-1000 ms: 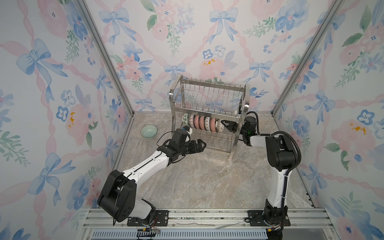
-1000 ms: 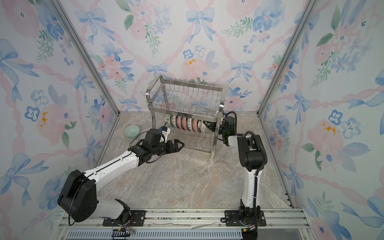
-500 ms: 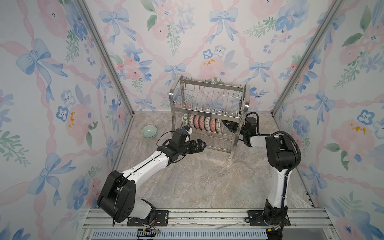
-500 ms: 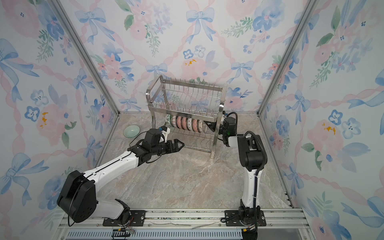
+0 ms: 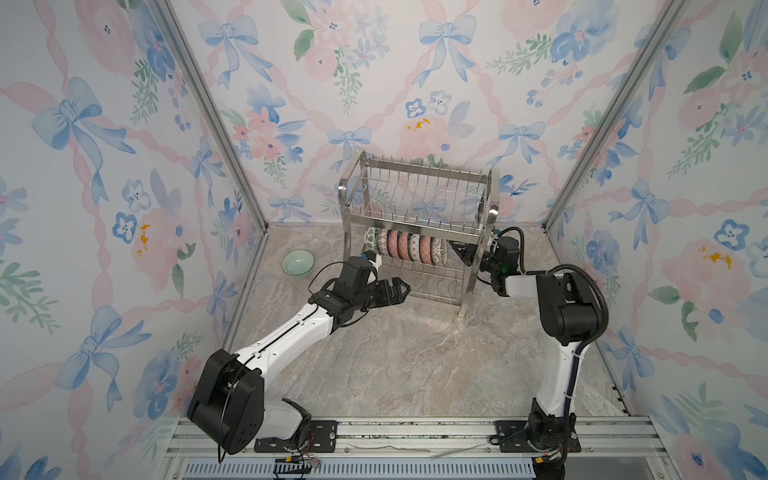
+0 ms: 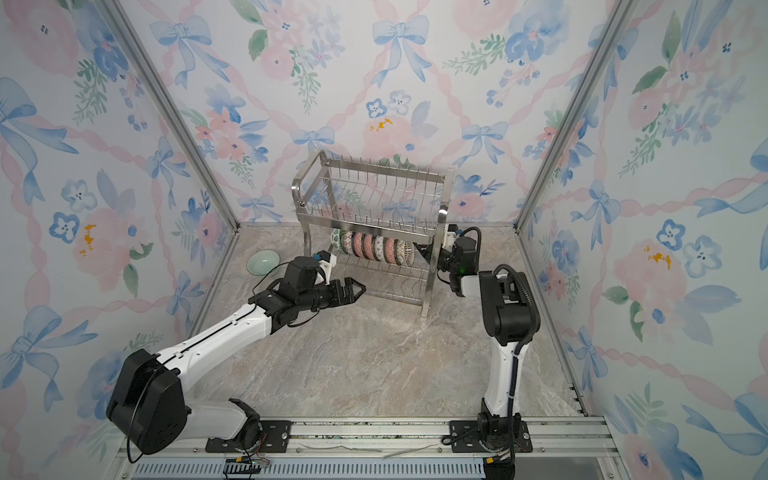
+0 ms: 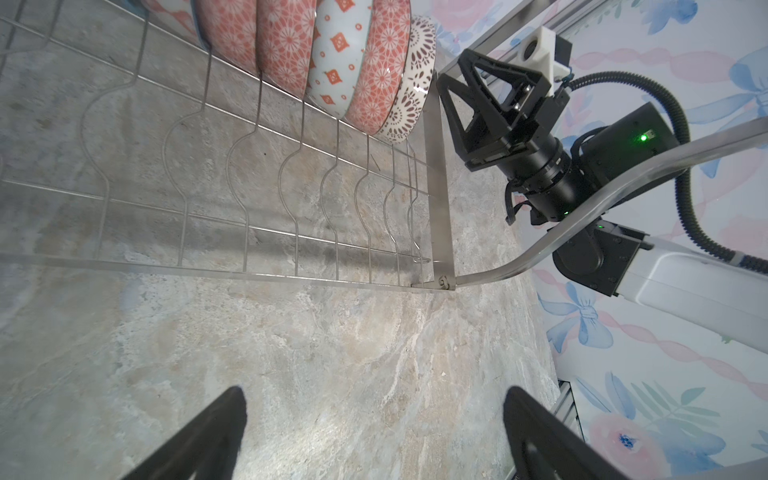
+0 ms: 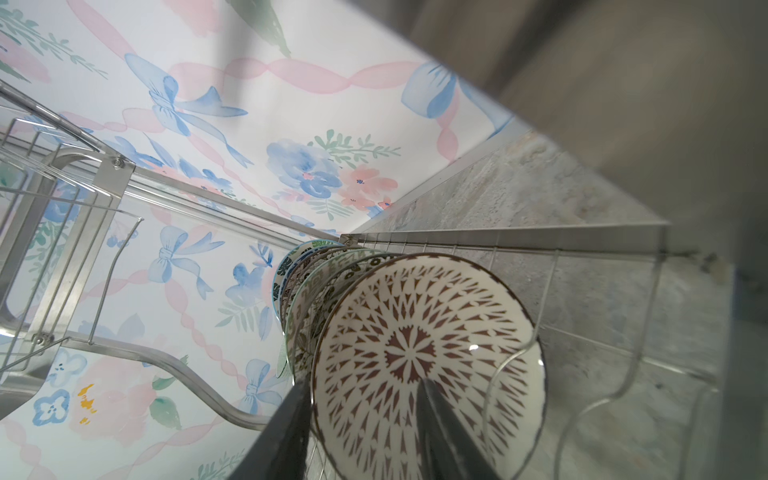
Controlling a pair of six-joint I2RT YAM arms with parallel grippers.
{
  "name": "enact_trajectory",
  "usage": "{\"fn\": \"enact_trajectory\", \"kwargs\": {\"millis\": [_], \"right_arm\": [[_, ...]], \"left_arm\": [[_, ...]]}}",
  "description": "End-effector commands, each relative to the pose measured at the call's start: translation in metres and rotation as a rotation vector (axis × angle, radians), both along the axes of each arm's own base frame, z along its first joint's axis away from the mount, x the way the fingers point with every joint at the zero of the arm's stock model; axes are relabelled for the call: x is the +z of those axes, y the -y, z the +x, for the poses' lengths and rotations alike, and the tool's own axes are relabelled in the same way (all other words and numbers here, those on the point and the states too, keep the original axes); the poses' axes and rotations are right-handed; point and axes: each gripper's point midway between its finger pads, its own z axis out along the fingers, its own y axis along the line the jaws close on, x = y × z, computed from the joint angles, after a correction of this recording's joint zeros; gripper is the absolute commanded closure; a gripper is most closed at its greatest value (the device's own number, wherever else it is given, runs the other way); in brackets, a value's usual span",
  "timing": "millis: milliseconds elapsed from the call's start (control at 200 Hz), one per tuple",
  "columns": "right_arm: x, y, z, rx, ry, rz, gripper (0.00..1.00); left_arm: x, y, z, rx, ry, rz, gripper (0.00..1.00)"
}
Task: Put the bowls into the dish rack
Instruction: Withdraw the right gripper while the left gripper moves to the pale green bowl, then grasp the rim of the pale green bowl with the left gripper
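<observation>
The steel dish rack (image 5: 424, 171) (image 6: 382, 171) stands at the back of the table. Several patterned bowls (image 5: 409, 247) (image 6: 374, 248) stand on edge in a row on its lower tier. The brown-patterned bowl (image 8: 415, 332) (image 7: 411, 83) is the end one on the right. My right gripper (image 8: 361, 384) (image 5: 455, 249) reaches in from the rack's right end, open, both fingers just clear of that bowl. A plain pale green bowl (image 5: 297, 262) (image 6: 262, 262) sits upright on the table left of the rack. My left gripper (image 7: 374, 395) (image 5: 405, 286) hovers open and empty before the lower tier.
The rack's upper tier (image 5: 415, 208) holds no bowls. Its curved leg (image 7: 582, 224) passes between my two arms. Floral walls close in on three sides. Marble tabletop (image 5: 395, 353) stretches from the rack to the front rail (image 5: 415, 432).
The right gripper's jaws have spread wider and drawn back a little off the brown-patterned bowl. Both arms have stayed nearly in place, and the left gripper has stayed open.
</observation>
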Motion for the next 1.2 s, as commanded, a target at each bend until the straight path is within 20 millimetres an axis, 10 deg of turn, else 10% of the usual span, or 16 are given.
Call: {"fn": "enact_trajectory", "kwargs": {"millis": [0,235,655,1195], "right_arm": [[0.034,0.021,-0.003,-0.055,0.087,0.02,0.55],[0.04,0.057,-0.028,-0.158,0.075,-0.011,0.49],[0.05,0.089,-0.106,-0.269,-0.015,-0.421,0.04],[0.071,0.07,-0.226,-0.23,0.07,-0.781,0.03]], "left_arm": [[0.018,-0.016,0.005,0.022,0.04,0.015,0.02],[0.035,-0.072,0.011,0.152,0.078,0.06,0.02],[0.011,-0.264,0.056,0.667,-0.025,0.256,0.02],[-0.046,-0.284,0.162,0.565,-0.157,0.385,0.02]]}}
